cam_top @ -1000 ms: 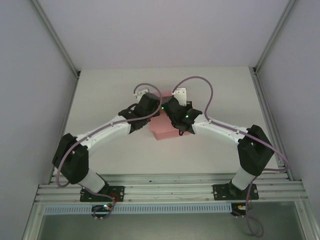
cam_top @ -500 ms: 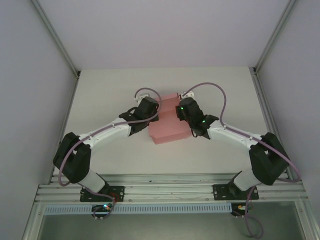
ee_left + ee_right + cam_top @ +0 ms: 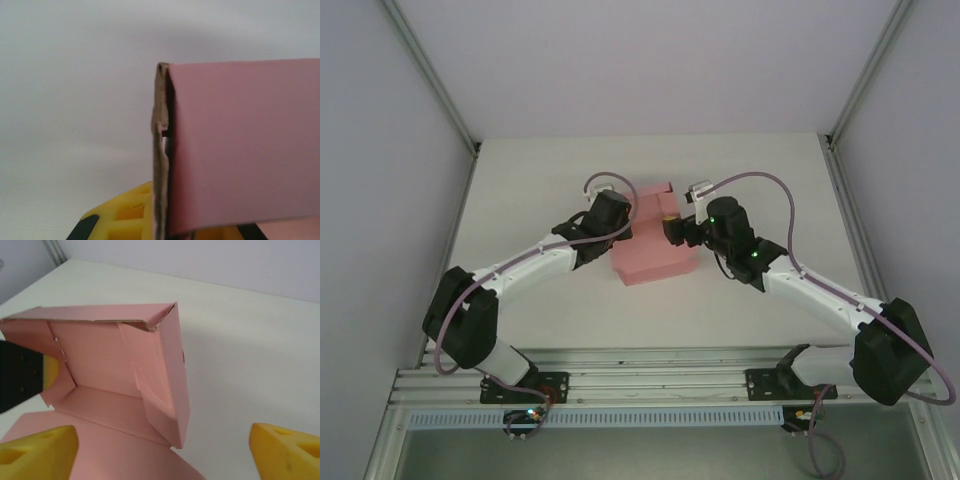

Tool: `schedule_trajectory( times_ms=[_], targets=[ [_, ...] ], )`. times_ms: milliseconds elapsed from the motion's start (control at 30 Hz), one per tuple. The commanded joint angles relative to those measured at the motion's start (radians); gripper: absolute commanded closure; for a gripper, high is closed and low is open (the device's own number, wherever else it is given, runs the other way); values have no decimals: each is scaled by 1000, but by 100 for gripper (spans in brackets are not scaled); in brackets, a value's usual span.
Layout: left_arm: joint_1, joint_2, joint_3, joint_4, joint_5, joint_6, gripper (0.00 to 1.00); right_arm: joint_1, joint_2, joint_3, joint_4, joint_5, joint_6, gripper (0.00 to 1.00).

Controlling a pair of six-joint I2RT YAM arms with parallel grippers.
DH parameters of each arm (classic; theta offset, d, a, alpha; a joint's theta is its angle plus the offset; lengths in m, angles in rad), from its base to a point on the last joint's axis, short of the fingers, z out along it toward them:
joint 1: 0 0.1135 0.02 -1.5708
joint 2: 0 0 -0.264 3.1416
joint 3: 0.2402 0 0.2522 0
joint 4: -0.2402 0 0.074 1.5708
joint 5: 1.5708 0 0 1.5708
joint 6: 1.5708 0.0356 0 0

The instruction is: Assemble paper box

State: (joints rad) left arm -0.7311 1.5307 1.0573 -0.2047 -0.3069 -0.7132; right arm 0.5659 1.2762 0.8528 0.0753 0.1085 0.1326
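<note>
The left fingers (image 3: 125,217) are clenched on the left wall of the paper box (image 3: 655,255), with one pad inside it. The right fingers (image 3: 40,452) are released and spread wide, clear of the card, the box's right wall ahead between them. The pink, open-topped box rests mid-bench (image 3: 770,190).

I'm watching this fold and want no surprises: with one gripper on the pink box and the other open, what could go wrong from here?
1. The right gripper stands open, clear of the paper box, so the upright side wall near it may spring outward.
2. The left gripper pinches one thin wall whose edge looks frayed. A pull could crease or tear it, or drag the light box across the table.
</note>
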Motion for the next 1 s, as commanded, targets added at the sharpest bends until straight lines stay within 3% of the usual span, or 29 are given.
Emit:
schedule_trajectory(
  times_ms=[0, 233, 600, 700, 767, 833, 900, 967],
  targets=[
    [7, -48, -15, 32, 45, 38, 100, -61, 15, 53, -56, -113, -11, 16],
    [6, -52, -16, 37, 70, 38, 100, -92, 96, 119, -61, -217, -61, 23],
    [1, -50, -6, 43, 107, 34, 100, -99, 194, 180, -76, -144, -63, 49],
    [-2, -47, 1, 38, 112, 34, 100, -99, 199, 183, -70, -86, -54, 65],
    [-6, -46, 3, 37, 116, 32, 100, -100, 208, 185, -62, -33, -59, 67],
    [-11, -43, 11, 34, 109, 10, 100, -99, 225, 183, -52, 38, -69, 76],
    [-11, -28, 42, -7, 106, -30, 100, -97, 249, 175, -22, 147, -72, 84],
    [-19, -6, 87, -82, 80, -74, 100, -93, 279, 187, -20, 333, -41, 91]
  ],
)
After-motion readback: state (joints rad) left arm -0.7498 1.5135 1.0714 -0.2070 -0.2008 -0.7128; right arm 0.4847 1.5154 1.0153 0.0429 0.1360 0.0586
